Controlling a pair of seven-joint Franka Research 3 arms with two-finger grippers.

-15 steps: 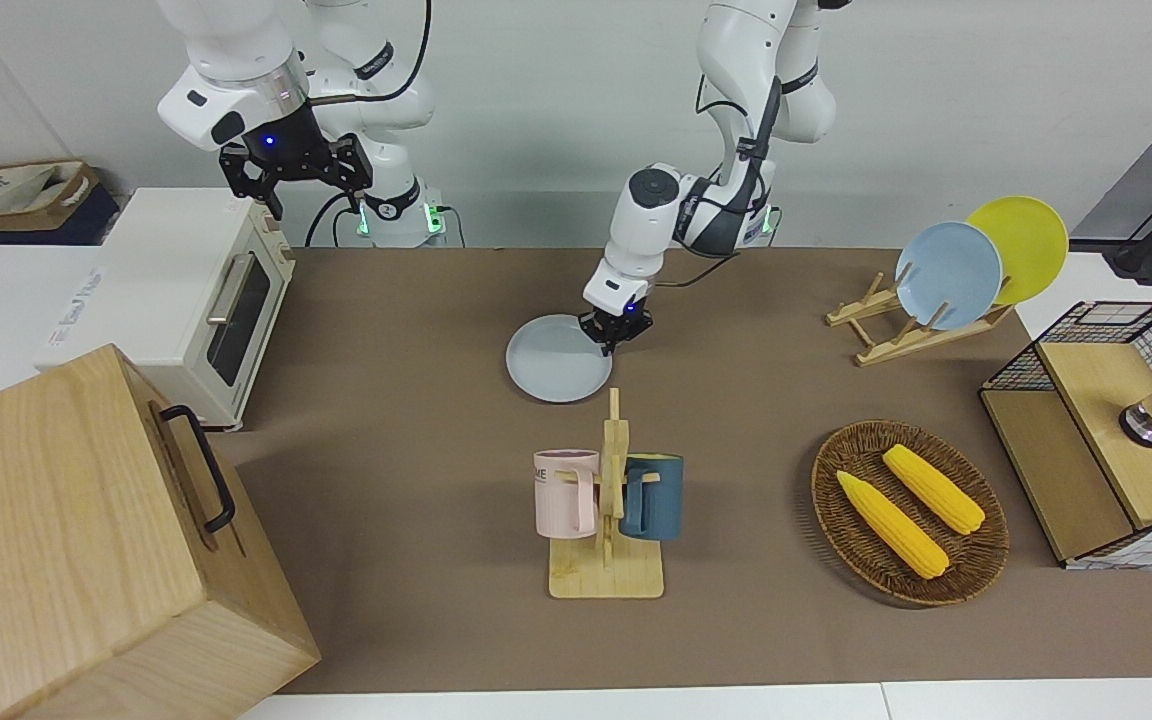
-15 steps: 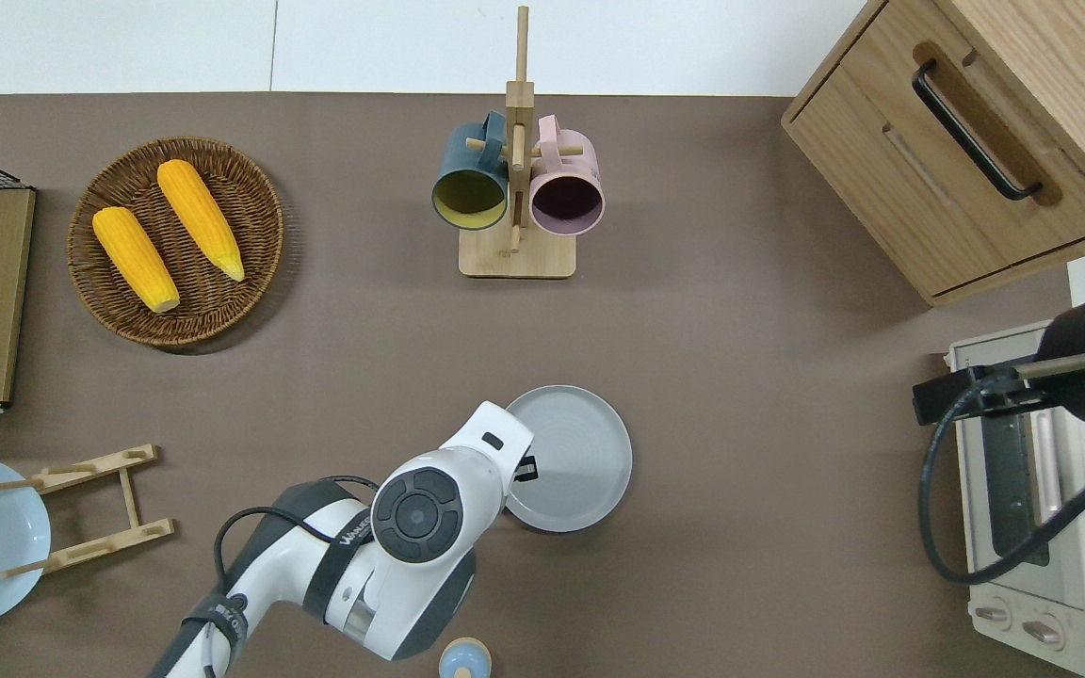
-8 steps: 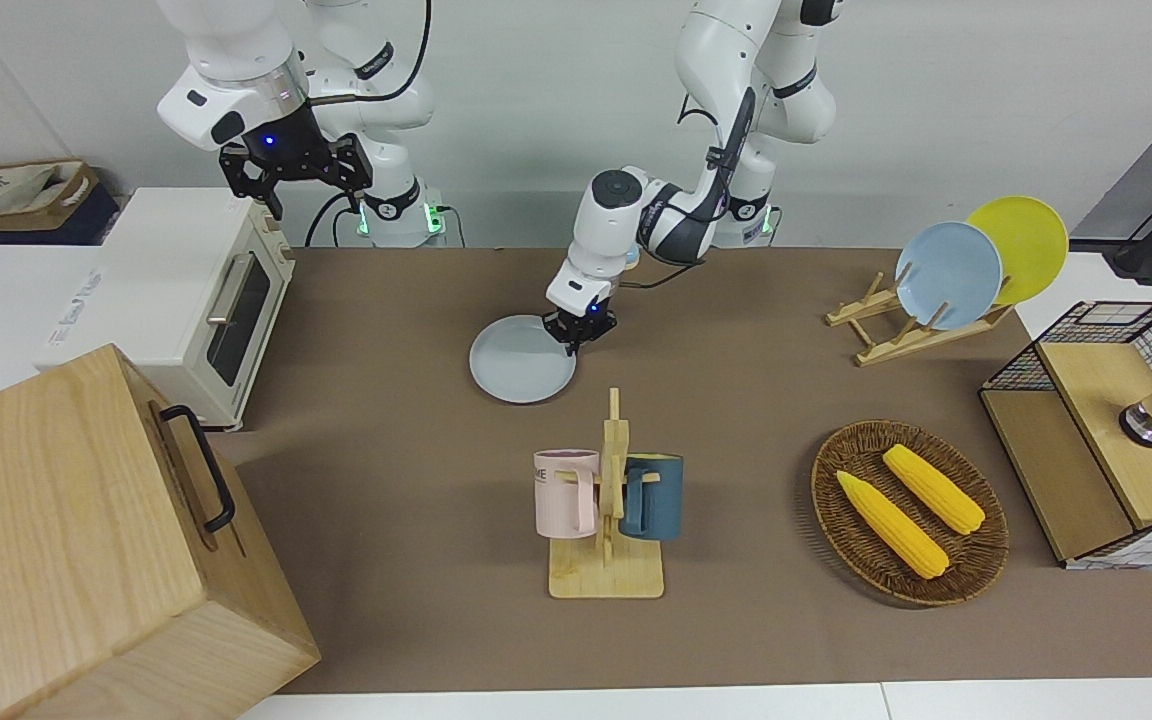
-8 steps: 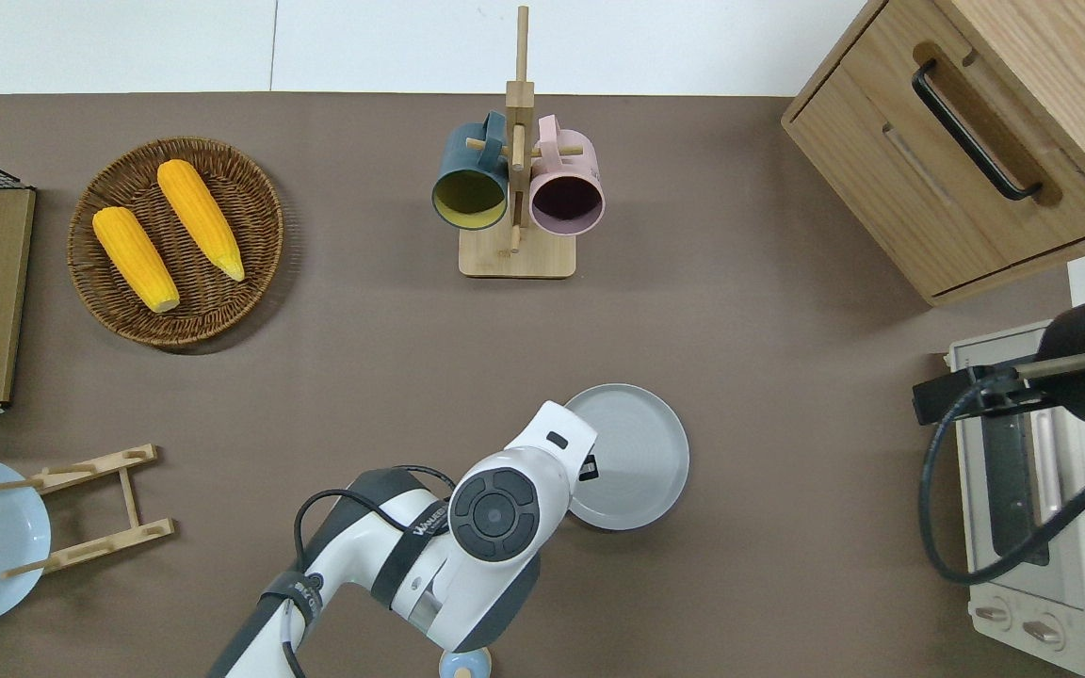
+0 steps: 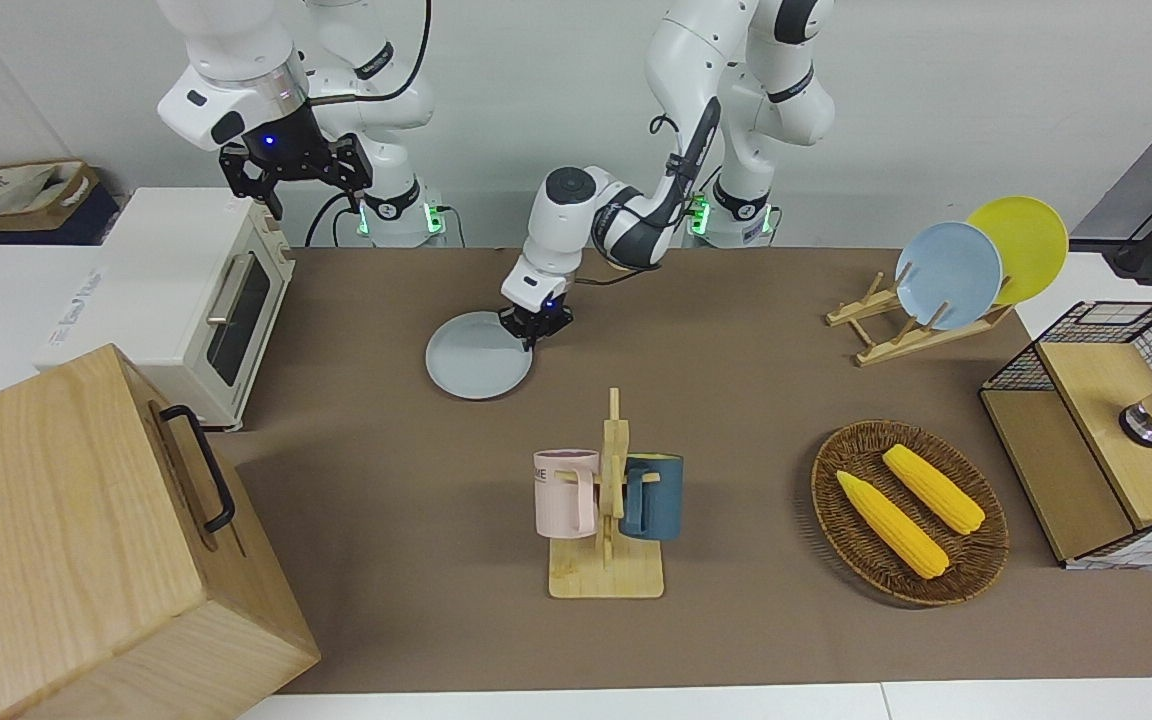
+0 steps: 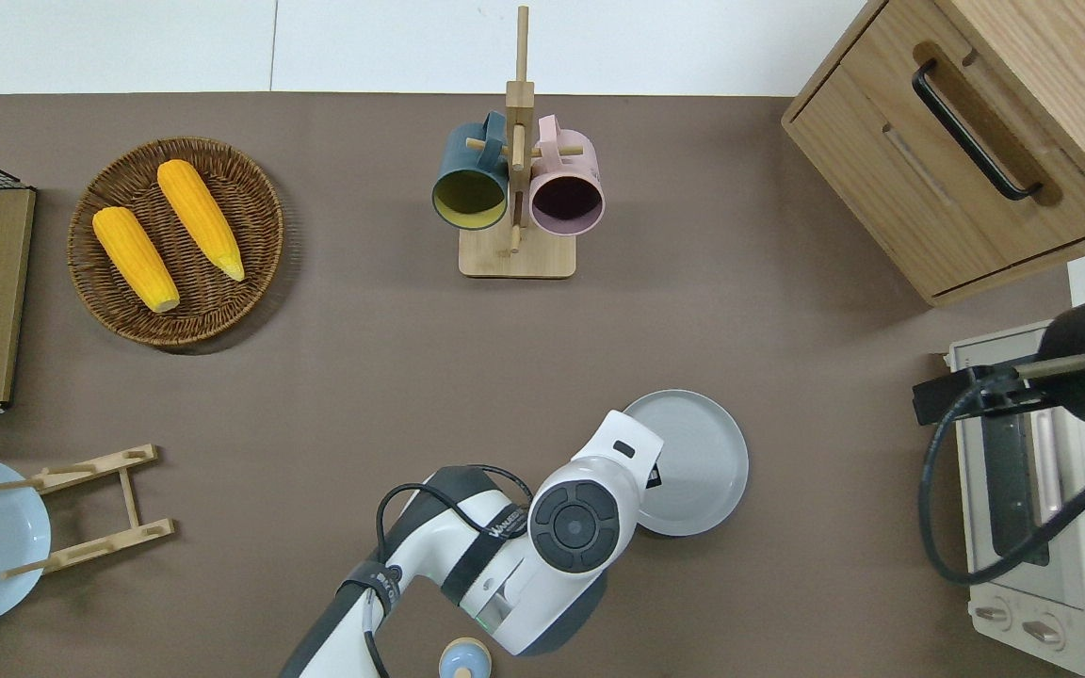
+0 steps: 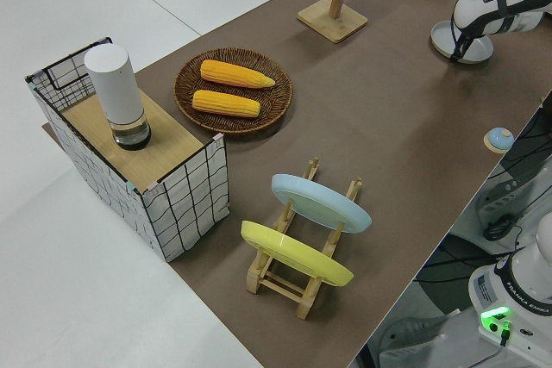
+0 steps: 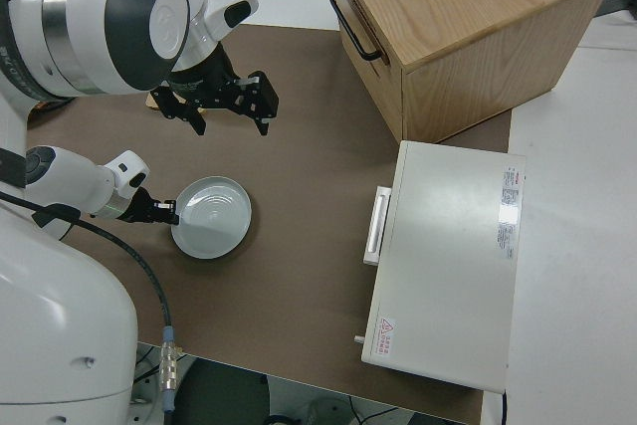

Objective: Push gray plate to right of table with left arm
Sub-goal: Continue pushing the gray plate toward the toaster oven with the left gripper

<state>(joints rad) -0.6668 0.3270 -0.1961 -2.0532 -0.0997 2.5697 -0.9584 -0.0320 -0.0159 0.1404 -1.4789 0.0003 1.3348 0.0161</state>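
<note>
A: Where's the gray plate [image 5: 478, 356] relative to the mug rack [image 5: 608, 510]?

B: Flat on the table [image 5: 736, 400], nearer to the robots than the rack and offset toward the right arm's end. In the overhead view it sits between the rack and the toaster oven [image 5: 201, 300], well apart from both.

A: Left gripper [image 5: 535, 325]?

B: Down at the plate's rim, on the edge facing the left arm's end of the table. Tips appear to touch the rim. Can't tell if the fingers are spread or pressed together; the wrist housing hides them from above.

A: Right gripper [image 5: 296, 168]?

B: Parked. Fingers spread wide, nothing between them; clear in the right side view.

A: Rest of the layout, keyed to the rack?

B: Toward the right arm's end: a wooden cabinet [image 5: 86, 540] with a black handle, the oven just beside it, nearer the robots. The rack holds a pink mug [image 5: 564, 492] and a dark blue mug [image 5: 652, 496]. Toward the left arm's end: a wicker basket [image 5: 981, 570] with two corn cobs [image 5: 911, 510]. Nearer the robots than the basket: a plate stand [image 5: 896, 325] with a light blue plate [image 5: 948, 275] and a yellow plate [image 5: 1026, 240] on edge. At the table's end, a wire crate [image 5: 1101, 440] with a white cylinder [image 7: 116, 96] on its wooden top.
</note>
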